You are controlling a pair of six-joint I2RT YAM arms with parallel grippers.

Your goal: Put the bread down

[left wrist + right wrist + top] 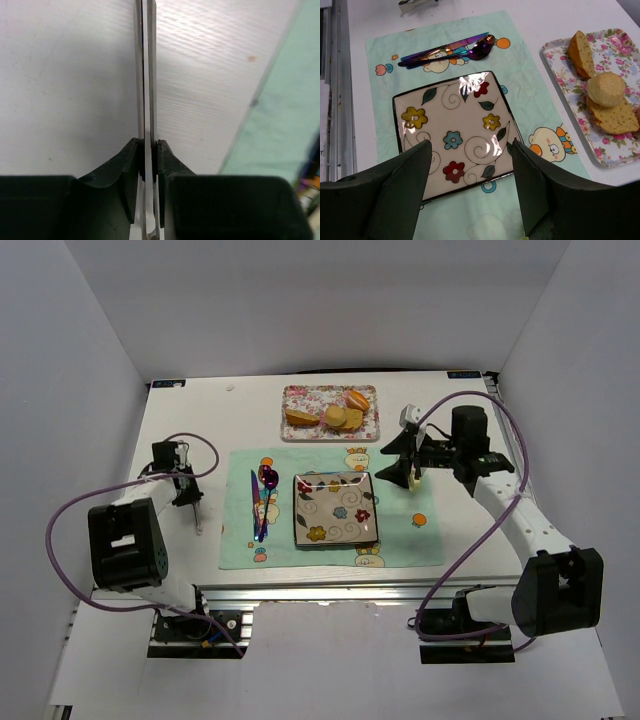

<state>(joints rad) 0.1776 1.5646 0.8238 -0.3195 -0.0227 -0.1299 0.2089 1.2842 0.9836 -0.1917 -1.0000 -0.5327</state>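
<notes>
I had the right gripper [470,150] spread wide and empty near the flowered plate [445,115]. The bread [606,89] sat on the floral tray [553,54], touching a slice [614,118]. Left gripper [145,50] was pinched closed.

Your white table [545,15] carries:
- bread roll [606,89]: pale golden yellow
- tray [616,154]: white, pink roses
- plate [465,117]: cream, dark rim, yellow, blue and red flowers, green leaves
- placemat [525,55]: mint green, cartoon figures
- cutlery [451,50]: iridescent purple-blue
</notes>
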